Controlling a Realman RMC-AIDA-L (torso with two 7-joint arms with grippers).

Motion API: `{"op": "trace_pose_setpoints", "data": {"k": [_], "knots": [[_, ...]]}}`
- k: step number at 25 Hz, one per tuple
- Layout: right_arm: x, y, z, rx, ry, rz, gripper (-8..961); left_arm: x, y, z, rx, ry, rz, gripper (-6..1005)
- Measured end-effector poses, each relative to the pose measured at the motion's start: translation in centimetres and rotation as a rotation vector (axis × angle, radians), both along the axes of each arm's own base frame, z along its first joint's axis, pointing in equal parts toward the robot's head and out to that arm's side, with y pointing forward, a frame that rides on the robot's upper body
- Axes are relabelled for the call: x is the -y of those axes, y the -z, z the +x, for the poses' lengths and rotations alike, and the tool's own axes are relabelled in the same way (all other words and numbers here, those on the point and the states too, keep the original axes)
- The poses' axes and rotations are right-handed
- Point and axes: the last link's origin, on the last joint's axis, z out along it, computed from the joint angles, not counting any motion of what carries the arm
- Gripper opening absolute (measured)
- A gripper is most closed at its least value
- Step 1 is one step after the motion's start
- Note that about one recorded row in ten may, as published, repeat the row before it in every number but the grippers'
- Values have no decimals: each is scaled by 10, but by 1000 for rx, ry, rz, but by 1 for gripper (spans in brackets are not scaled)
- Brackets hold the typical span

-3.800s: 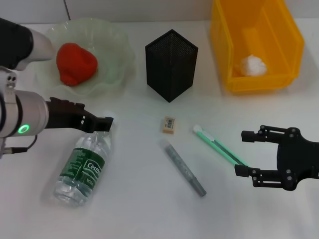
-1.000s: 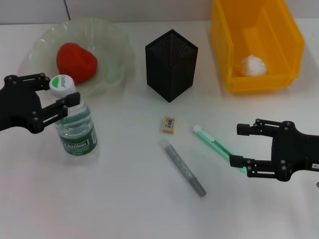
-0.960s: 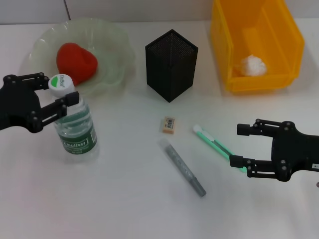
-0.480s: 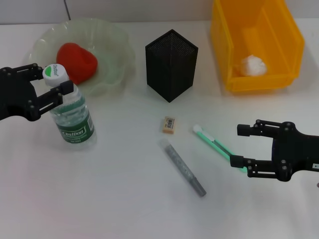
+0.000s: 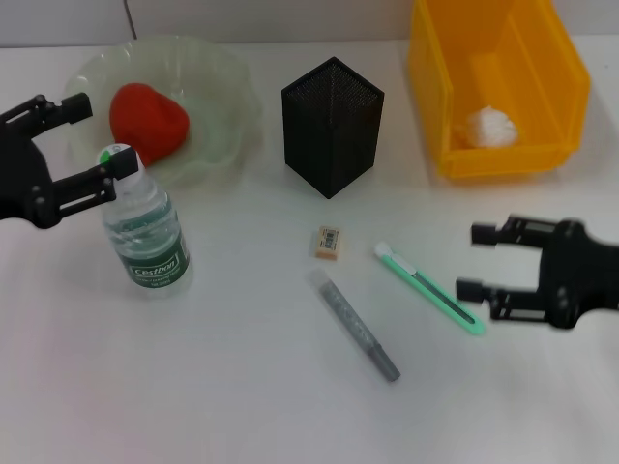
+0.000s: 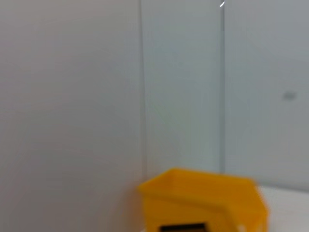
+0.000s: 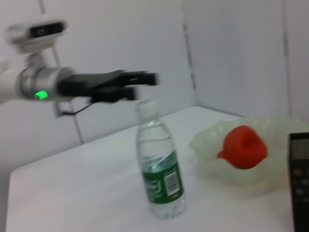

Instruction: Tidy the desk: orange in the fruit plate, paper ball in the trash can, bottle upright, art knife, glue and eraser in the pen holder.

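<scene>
Setting: a white bench (image 5: 242,406) against a pale panelled wall, seen from the robot's head.
Change, left: the left claw (image 5: 73,140), which gripped the bottle's cap half a second ago, now stands open and has drawn back toward the bench's left edge; one finger lies just beside the cap, the other is well clear.
Change, right: the right claw (image 5: 484,261) has shifted right and slightly up, away from the art knife; its fingers are spread wide and hold nothing.
Bottle: one bottle (image 5: 145,227), upright on the bench in front of the fruit plate, no longer tilted as before; the right wrist view also shows it standing free (image 7: 159,166).
Fruit plate: one pale green fruit plate (image 5: 227,106) at the back left, holding one red-orange fruit (image 5: 147,118).
Pen holder: one black mesh pen holder (image 5: 332,126) at the back centre.
Trash can: one yellow bin (image 5: 556,72) at the back right, with one white paper ball (image 5: 491,126) inside.
Loose items: one eraser (image 5: 329,242), one grey glue stick (image 5: 358,327) and one green art knife (image 5: 430,288), all lying on the bench between the claws, none moved.
</scene>
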Motion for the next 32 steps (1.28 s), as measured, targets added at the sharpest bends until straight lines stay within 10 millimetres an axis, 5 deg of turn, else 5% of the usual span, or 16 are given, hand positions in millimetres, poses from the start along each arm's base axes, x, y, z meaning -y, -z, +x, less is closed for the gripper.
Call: {"op": "trace_pose_setpoints", "data": {"k": [4,12,13,17,18,23,32], "knots": [[-11,-17,-14,38,47,-18,755,30,1,3,32,98,-63,772],[-50,-39,-79,342,225,-125,755,72,59,-25,30,173,-162,785],[-58,-35,-99,430,293,-157,755,75,68,-29,39,179,-154,785],[-68,-22,-125,593,364,-182,755,77,80,-33,52,184,-141,785],[-71,-6,-140,706,372,-205,755,76,85,-33,58,188,-143,785],[-72,34,-152,921,398,-219,755,72,88,-32,57,187,-145,785],[-81,64,-141,970,458,-202,754,71,88,-32,54,189,-143,785]]}}
